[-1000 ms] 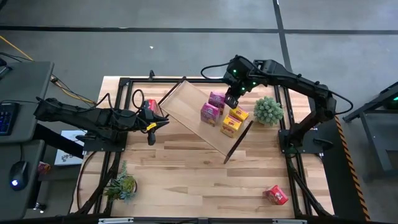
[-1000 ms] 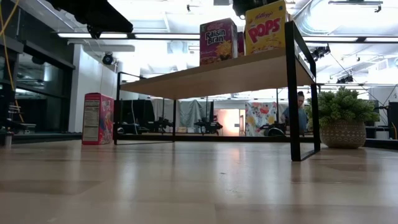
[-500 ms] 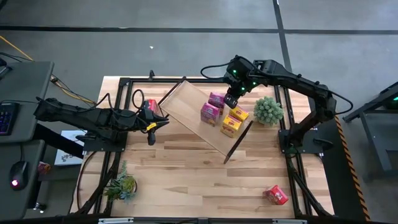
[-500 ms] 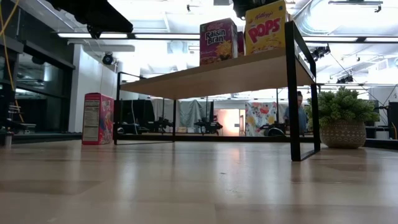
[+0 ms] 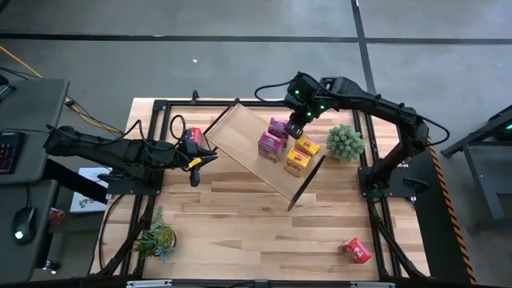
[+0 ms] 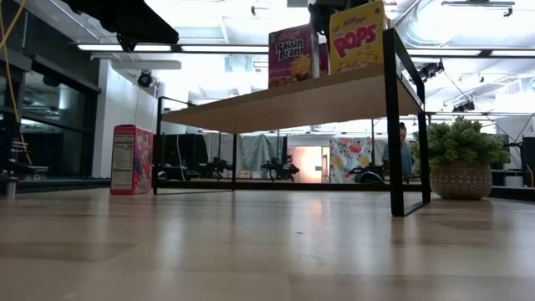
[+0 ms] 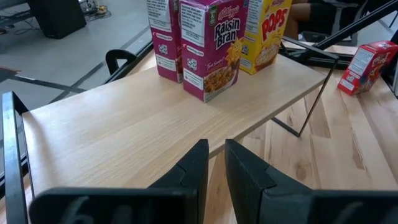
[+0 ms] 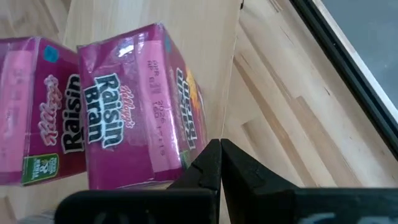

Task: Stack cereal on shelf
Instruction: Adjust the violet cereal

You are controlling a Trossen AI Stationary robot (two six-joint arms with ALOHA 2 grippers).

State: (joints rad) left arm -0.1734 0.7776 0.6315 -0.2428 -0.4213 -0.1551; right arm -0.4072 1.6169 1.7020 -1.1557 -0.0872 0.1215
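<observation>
The shelf (image 5: 264,148) is a long light-wood board with dark end frames, lying slantwise on the table's far half. Two magenta Raisin Bran boxes (image 5: 278,128) (image 5: 270,146) and two yellow boxes (image 5: 306,146) (image 5: 296,162) stand upright on it. My right gripper (image 5: 294,130) is shut, with its tips right beside the far magenta box (image 8: 134,106). My left gripper (image 5: 210,156) waits off the shelf's left end, fingers almost together and empty (image 7: 216,146). A red box (image 5: 194,134) stands on the table beside it. Another red box (image 5: 354,250) lies near the front right. My right gripper's shut fingertips (image 8: 211,155) stand at the lower side edge (image 8: 198,146) of the far magenta box, coming from the table's right and slanting down. I cannot tell whether they touch it. The box stands upright on the shelf.
A potted plant (image 5: 345,142) stands just right of the shelf, close under my right arm. A second plant (image 5: 156,238) is at the front left. Bare tabletop (image 5: 264,232) lies in front of the shelf. A dark frame (image 5: 160,104) borders the table.
My right gripper has gone a little toward the table's left, closer to the far magenta box. In the low view it now shows between the Raisin Bran and Pops boxes. The boxes stand where they were.
</observation>
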